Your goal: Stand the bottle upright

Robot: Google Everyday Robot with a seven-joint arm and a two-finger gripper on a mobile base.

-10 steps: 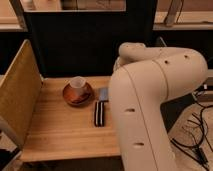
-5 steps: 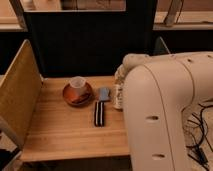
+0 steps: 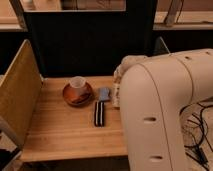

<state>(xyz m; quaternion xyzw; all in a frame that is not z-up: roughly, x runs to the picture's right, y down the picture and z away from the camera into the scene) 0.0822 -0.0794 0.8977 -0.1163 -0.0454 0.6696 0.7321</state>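
A pale, slim shape [image 3: 116,95] shows at the table's right side, right against my arm's edge. It looks like the bottle, and most of it is hidden, so I cannot tell if it stands or lies. My big white arm [image 3: 165,110] fills the right half of the camera view. The gripper is out of sight behind or beyond the arm, and it is shut. What it touches, if anything, is hidden.
On the wooden table [image 3: 60,135] sit a brown plate [image 3: 77,95] with a white cup [image 3: 77,82], a small blue item [image 3: 103,93] and a dark striped bar [image 3: 100,114] lying flat. A wooden side panel [image 3: 17,95] rises at the left. Cables [image 3: 200,135] lie at the right.
My arm has moved only a little. The things on the table have stayed put.
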